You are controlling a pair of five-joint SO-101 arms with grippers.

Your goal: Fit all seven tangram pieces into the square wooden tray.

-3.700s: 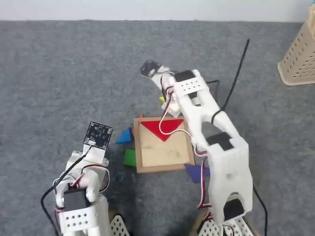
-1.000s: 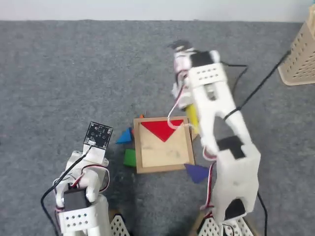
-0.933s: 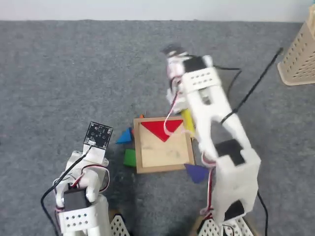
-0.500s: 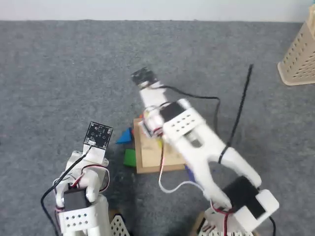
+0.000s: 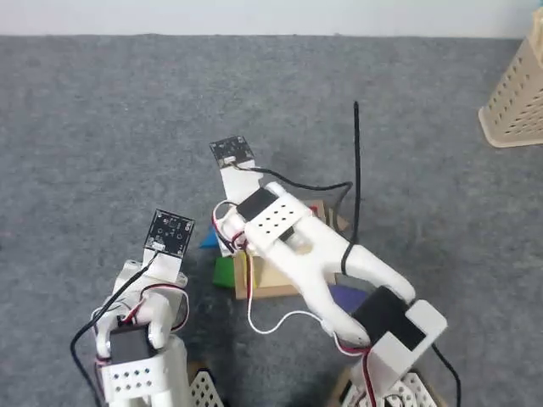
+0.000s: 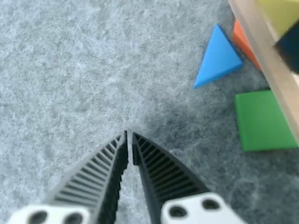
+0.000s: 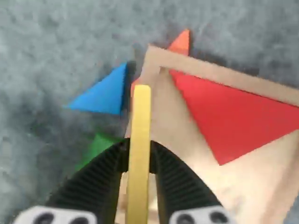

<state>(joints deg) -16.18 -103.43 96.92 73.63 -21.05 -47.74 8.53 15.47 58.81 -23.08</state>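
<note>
Right claw [image 7: 139, 148] has the yellow piece [image 7: 140, 112] pinched tight. It stands on edge between the fingers [image 7: 110, 163], with a good bit sticking out past the tips. From the wrist view that piece hangs right over the tray [image 7: 219, 74] rim, on the side where the loose bits are, close to one corner. Can't tell if it's touching the wood or just above it, honestly.

Inside the tray there's the red triangle [image 7: 233, 116], lying flat with its long side along one rim and its point aimed at the middle. Plain wood shows around it.

Outside on the carpet [image 5: 102, 110], the orange piece [image 7: 181, 42] peeks out at the tray corner, right up against the rim. Blue triangle [image 7: 100, 95] is just beside the same side of the tray. The green square [image 6: 261, 121] is next to it, also snug by the rim. Purple piece [image 5: 344, 297] sits on the opposite side of the tray, partly under the right arm in the high view.

Left claw [image 6: 129, 136] is pinched nearly closed with nothing in it. It points down at bare carpet, near the blue triangle and green square but not touching either.

Basket [image 5: 516, 85] is way off at the far edge, well apart from everything.
</note>
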